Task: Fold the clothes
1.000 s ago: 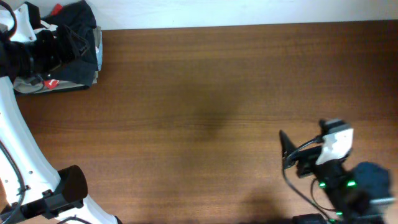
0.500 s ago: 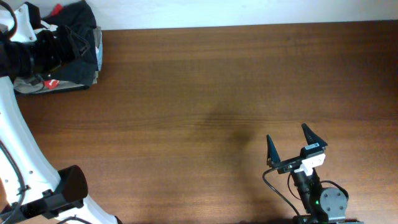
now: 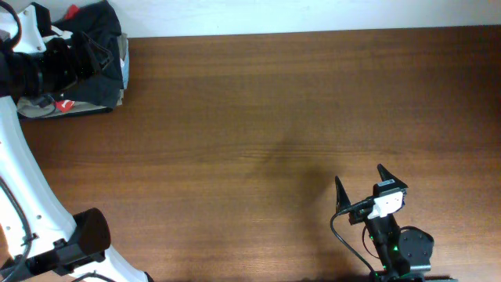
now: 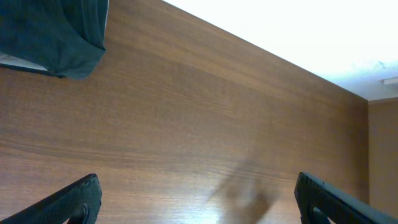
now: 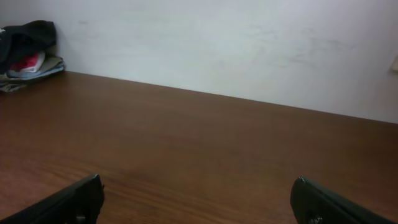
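Note:
The clothes, a dark charcoal T-shirt, lie crumpled on top of a pile at the table's far left corner. The left wrist view shows a fold of the T-shirt at its upper left, and the right wrist view shows it far off by the wall. My left gripper hovers at the pile's edge, pointing out over the table. In its own view the left gripper is open with only bare wood between the fingers. My right gripper stands open and empty near the front right, far from the shirt; in the right wrist view it faces the far wall.
Under the dark shirt lie a red garment and khaki folded garments, also seen as a red patch in the right wrist view. The brown wooden table meets a white wall at its far edge. The left arm's white links run down the left side.
The right arm has swung round and drawn in toward the front edge; its open gripper now points at the far wall. The left arm and the pile have not moved.

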